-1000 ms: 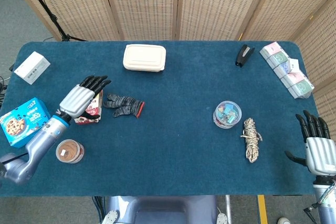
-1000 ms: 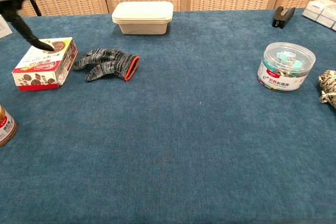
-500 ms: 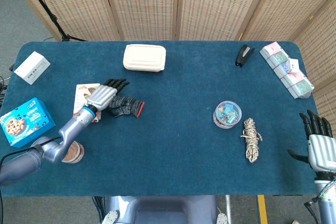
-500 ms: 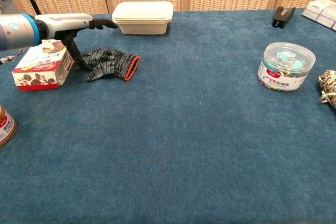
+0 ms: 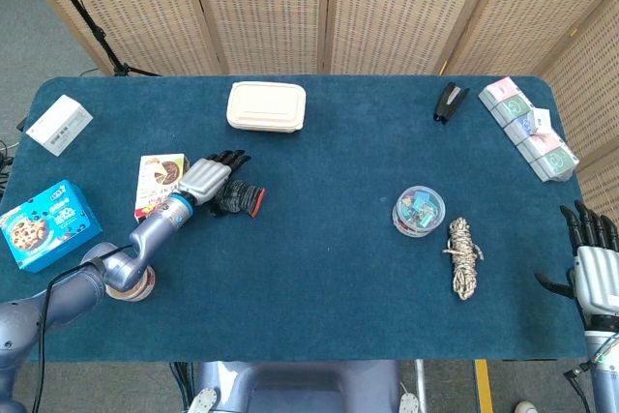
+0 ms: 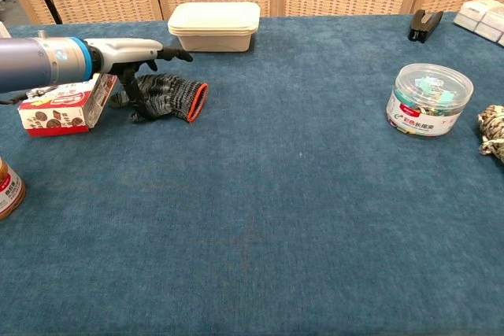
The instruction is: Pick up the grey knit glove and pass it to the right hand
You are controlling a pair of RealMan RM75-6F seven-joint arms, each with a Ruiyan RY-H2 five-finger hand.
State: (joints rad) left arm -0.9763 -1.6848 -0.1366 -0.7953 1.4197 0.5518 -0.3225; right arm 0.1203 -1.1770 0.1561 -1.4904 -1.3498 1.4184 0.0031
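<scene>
The grey knit glove (image 5: 242,198) with an orange-red cuff lies flat on the blue table left of centre, also seen in the chest view (image 6: 169,94). My left hand (image 5: 206,177) hovers over the glove's finger end with its fingers stretched out flat. In the chest view the left hand (image 6: 135,53) has its thumb pointing down and touching the glove's left part; nothing is gripped. My right hand (image 5: 592,260) sits at the table's near right corner, fingers spread, holding nothing. The chest view does not show it.
A red-and-white snack box (image 5: 159,182) lies just left of the glove. A cream lidded container (image 5: 266,106) stands behind it. A blue cookie box (image 5: 44,222) and brown jar (image 5: 124,282) are at the near left. A clear tub (image 5: 419,211), rope bundle (image 5: 464,256) and stapler (image 5: 449,102) sit right.
My left hand has moved right, from above the snack box to over the glove, and its thumb now touches the glove. The right hand has stayed about where it was.
</scene>
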